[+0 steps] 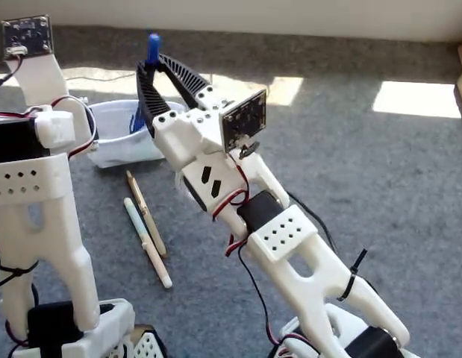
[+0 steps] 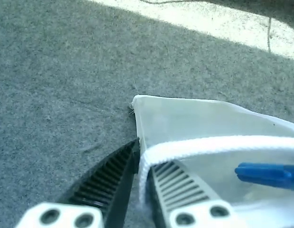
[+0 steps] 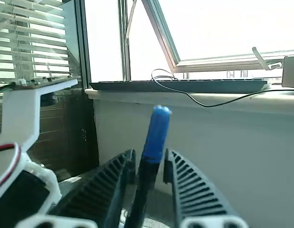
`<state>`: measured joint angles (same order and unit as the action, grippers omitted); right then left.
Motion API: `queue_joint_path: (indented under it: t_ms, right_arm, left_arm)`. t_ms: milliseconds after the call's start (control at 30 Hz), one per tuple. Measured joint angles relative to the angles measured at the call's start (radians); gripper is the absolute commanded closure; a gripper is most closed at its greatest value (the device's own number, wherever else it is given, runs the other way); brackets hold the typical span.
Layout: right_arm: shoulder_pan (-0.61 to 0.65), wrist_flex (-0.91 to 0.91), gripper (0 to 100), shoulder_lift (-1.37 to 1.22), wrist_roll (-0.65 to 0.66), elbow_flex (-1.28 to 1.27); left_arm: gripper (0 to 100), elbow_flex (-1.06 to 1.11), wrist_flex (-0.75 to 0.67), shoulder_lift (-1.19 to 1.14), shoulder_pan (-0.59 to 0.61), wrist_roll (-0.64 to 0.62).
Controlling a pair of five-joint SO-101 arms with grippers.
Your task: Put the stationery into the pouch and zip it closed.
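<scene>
We record: right pincer (image 3: 148,155) opening around the blue-capped dark pen (image 3: 156,127), upright over the translucent white pouch (image 2: 184,118); left pincer (image 2: 143,156) pinches the pouch's rim.

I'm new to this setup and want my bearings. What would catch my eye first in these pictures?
The right hand is opening around a blue-capped pen upright over the open white pouch. The left hand pinches the pouch's rim. A wooden pencil and a pale pen lie side by side on the grey carpet, nearer the arms' bases.
</scene>
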<state>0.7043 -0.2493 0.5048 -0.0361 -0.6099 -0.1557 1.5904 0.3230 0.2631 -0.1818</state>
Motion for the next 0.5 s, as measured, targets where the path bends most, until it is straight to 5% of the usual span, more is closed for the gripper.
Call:
queue_joint_path:
  t_ms: [500]
  right_arm:
    - [0.038,0.486,86.0,0.302,0.0,0.0]
  left_arm:
    - [99,0.0,0.0,0.0,0.02,0.0]
